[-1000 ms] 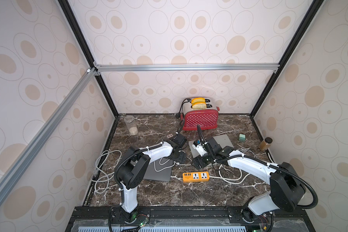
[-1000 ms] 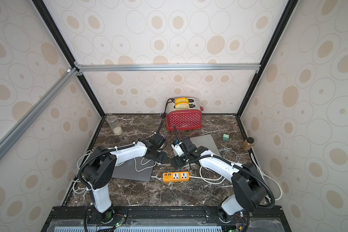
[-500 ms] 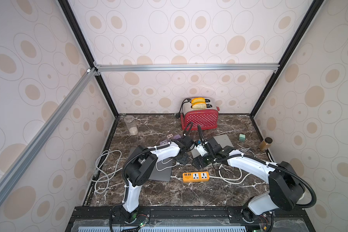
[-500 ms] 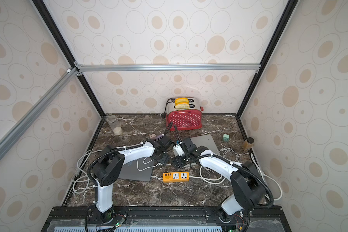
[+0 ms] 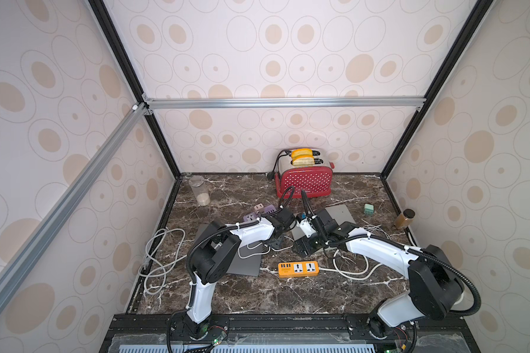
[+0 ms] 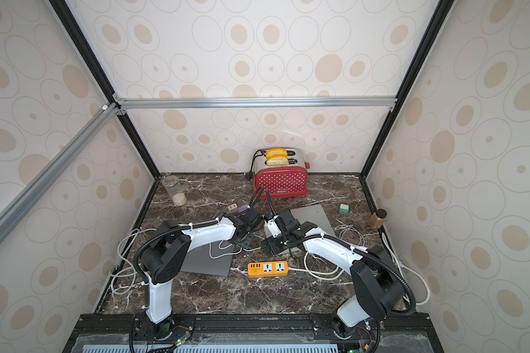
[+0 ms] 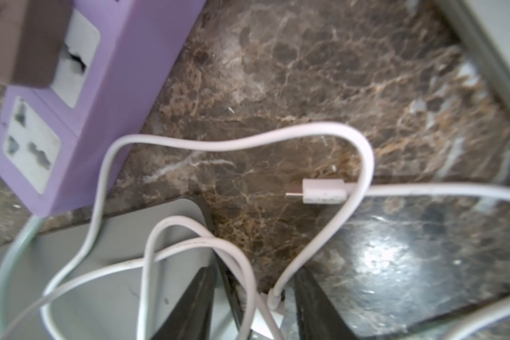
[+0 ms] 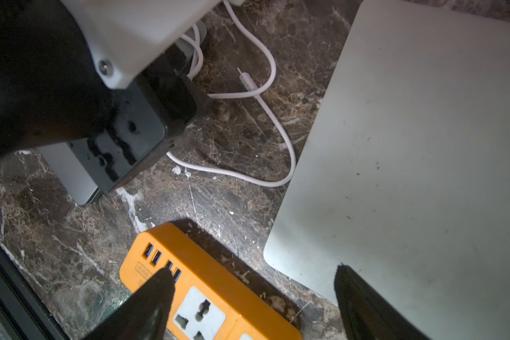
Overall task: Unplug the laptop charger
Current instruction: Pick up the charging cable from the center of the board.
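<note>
White laptop charger cable [image 7: 233,146] loops over the brown marble tabletop [image 5: 257,299] roughly mid-table. Its small white connector [image 7: 273,306] sits right at the edge of the flat dark grey closed laptop [image 5: 248,266], and tbh I can't tell if it's seated in the port. Sweeping from the left, there's a tangle of loose white cords [image 5: 162,253] by the left wall and a clear glass jar with pale stuff in the bottom [image 5: 200,191] further back. Then comes the grey laptop with the left arm stretched over it. The left gripper [image 7: 253,270] is down at that laptop edge, one dark finger on each side of the connector with a narrow gap, but I can't tell whether they actually pinch it. Near that is a purple plastic power strip [image 7: 115,73] with a brownish adapter block [image 7: 21,44] plugged in, plus a loose white USB-C plug [image 7: 324,191] lying on the marble. An orange power strip [image 5: 298,269] sits nearer the front. The right gripper [image 8: 253,270] hovers with its fingers wide apart, holding nothing, over the orange strip and the corner of a flat silver closed laptop [image 8: 424,147]. A red polka-dot toaster [image 5: 303,183] with two bread slices stands at the back wall, then a small green cube [image 5: 368,209] and an amber bottle [image 5: 404,218] far right.
</note>
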You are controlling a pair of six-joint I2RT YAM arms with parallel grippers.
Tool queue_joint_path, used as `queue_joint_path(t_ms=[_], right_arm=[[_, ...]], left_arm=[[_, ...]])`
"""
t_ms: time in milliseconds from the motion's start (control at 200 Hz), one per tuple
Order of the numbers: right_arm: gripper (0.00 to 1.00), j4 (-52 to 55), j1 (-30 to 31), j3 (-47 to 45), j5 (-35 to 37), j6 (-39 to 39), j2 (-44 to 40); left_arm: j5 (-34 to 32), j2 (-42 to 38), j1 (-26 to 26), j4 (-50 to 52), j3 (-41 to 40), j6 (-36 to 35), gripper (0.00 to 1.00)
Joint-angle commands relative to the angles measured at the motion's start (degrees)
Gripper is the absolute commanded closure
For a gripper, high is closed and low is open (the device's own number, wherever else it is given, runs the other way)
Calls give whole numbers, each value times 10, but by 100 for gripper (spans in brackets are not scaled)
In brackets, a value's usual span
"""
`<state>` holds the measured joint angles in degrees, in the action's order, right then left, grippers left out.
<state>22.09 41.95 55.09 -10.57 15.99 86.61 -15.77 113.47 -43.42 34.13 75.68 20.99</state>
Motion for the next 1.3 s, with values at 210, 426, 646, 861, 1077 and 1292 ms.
queue_joint_path(t_ms=[210,426,646,861,1077,1292], right_arm=[[11,-7,-47,-45,-18,-8,-96],[6,-9,-59,-68,-32,-28,-196],[3,4,-74,-73,-13,-40,-248],[3,-5,-86,-78,-23,-40,-235],[3,-24,-87,-72,-32,-42,-219],[3,-37,-90,-55,-53,-48,-187]], left_arm=[[68,-3,-8,-17,-47,6,77],[109,-17,-7,-30,-42,-5,93],[121,-54,-6,-6,-12,-20,100],[79,-125,-3,91,48,-43,100],[55,-207,66,170,116,-59,100],[56,-240,171,200,210,-87,100]])
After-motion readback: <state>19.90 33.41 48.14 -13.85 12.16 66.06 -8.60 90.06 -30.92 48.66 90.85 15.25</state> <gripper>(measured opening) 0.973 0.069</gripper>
